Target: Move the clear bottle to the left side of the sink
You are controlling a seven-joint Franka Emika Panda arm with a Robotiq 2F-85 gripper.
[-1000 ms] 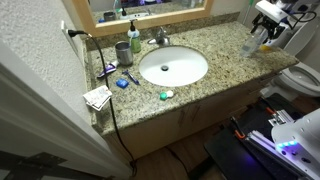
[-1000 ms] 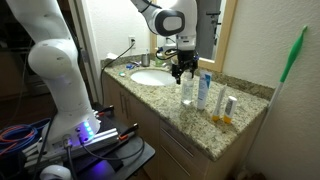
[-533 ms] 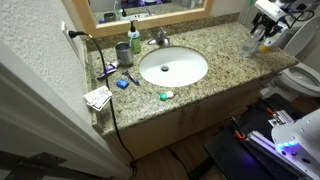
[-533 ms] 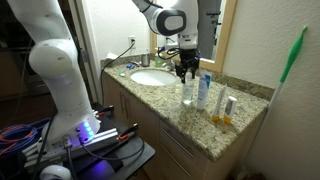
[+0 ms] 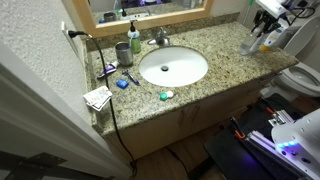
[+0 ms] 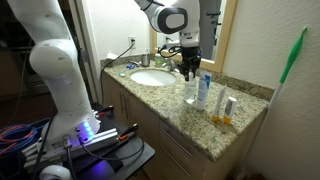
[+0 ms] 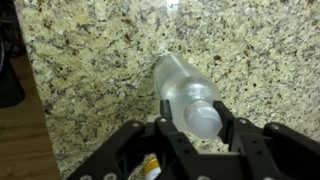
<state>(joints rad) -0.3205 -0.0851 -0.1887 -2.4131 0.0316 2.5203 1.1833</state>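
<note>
Granite bench (image 7: 90,60) was pictured beneath a clear bottle (image 7: 185,92), the part-closed pincer (image 7: 192,130) still closing near its cap, well apart from the sink (image 5: 172,66). Light, slippery plastic was judged best gripped at the neck.

White rounded arm (image 6: 160,14) links end in black jaws.

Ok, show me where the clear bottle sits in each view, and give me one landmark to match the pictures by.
Exterior view: the clear bottle is at the upper right, on the counter's far end, under the gripper.
Exterior view: the bottle is centre frame, beside a white tube.
Wrist view: the bottle fills the centre, between the jaws.
Shared landmark: the speckled granite counter.
</note>
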